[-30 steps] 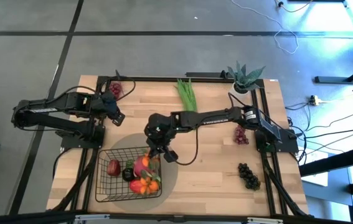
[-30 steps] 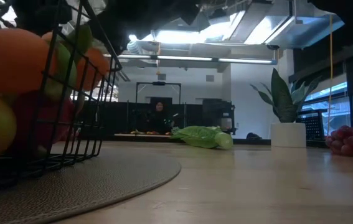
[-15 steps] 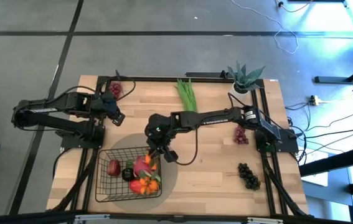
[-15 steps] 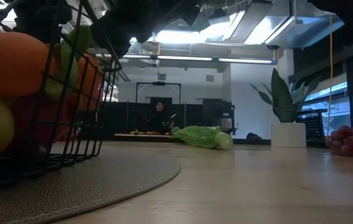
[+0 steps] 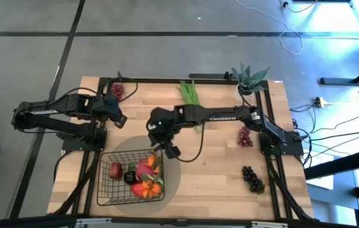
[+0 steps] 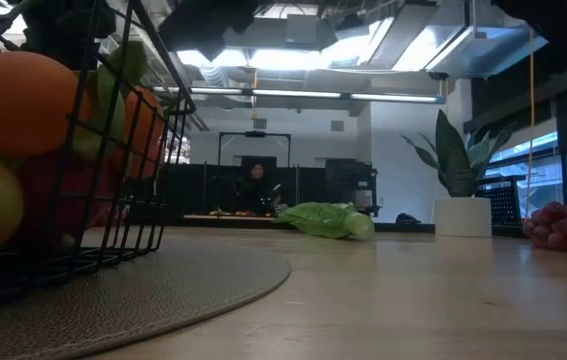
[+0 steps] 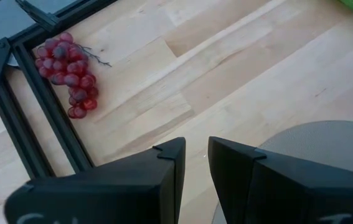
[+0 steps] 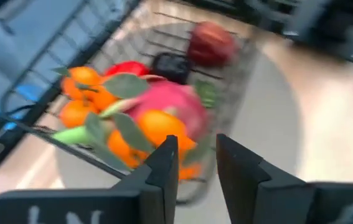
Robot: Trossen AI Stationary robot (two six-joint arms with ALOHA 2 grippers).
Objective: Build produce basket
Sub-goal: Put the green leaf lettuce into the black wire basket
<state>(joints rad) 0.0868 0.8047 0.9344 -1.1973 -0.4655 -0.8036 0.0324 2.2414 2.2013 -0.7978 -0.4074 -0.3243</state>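
The right pincer (image 5: 164, 147) has lifted back from the basket (image 5: 106, 187) near the desk's front-left corner, fingers narrowly parted and empty, tangerines lying in it; red grapes (image 5: 245, 137) remain outside.

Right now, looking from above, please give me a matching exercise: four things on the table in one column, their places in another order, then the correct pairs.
Things:
1. basket
2. dark grapes
3. long green bunch
4. potted plant

Places:
A. far right corner
B. far edge, middle
C. on the round grey mat, near left
D. near right

Pairs: 1-C, 2-D, 3-B, 4-A
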